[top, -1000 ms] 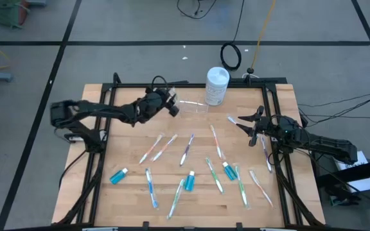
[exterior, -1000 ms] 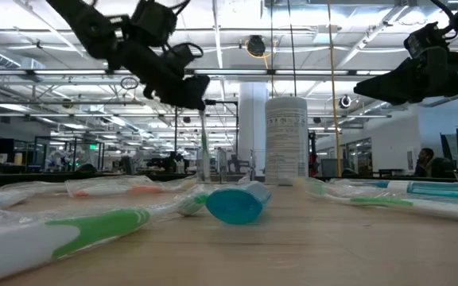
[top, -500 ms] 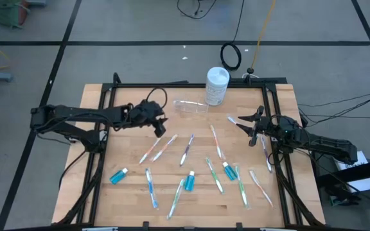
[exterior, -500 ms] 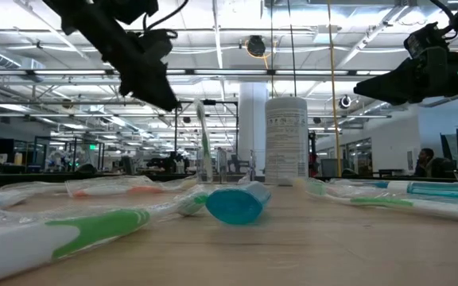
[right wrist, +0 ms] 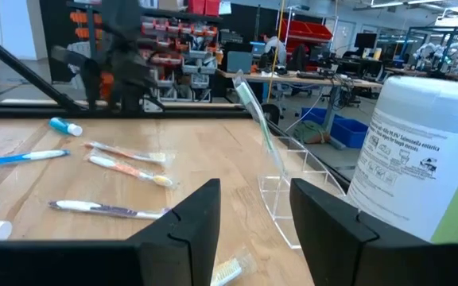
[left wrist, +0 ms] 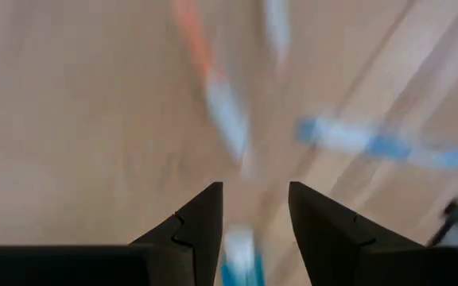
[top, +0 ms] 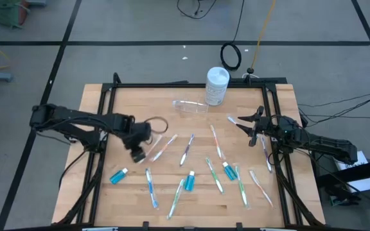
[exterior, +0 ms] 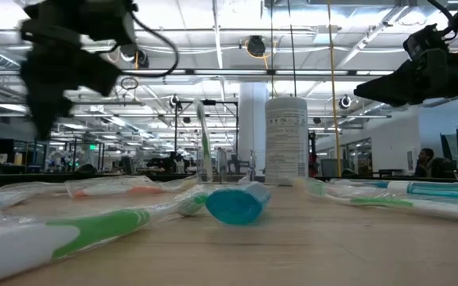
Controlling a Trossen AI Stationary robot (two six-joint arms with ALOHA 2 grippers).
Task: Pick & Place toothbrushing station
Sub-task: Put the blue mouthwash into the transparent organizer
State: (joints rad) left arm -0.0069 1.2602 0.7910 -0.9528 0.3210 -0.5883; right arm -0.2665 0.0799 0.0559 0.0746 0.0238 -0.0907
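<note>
A clear plastic cup [top: 190, 106] stands at the table's far middle with one green toothbrush [right wrist: 254, 111] leaning upright in it. Several other toothbrushes [top: 186, 149] and three blue tubes [top: 118, 175] lie flat across the wooden table. My left gripper [top: 135, 154] hangs open over the table's left part, pointing steeply down, with nothing between its fingers [left wrist: 205, 222]. The nearest brushes [top: 159, 147] lie just to its right. My right gripper [top: 239, 122] waits open and level above the table's right part, facing the cup [right wrist: 285, 195].
A tall white canister [top: 216, 85] stands right of the cup at the far edge. A black frame [top: 101, 128] runs along the table's left, far and right sides. Bare wood lies at the far left [top: 127, 102].
My left gripper has drawn away from the cup toward the table's near left and tipped from nearly level to pointing steeply down. The green toothbrush stays upright in the cup.
</note>
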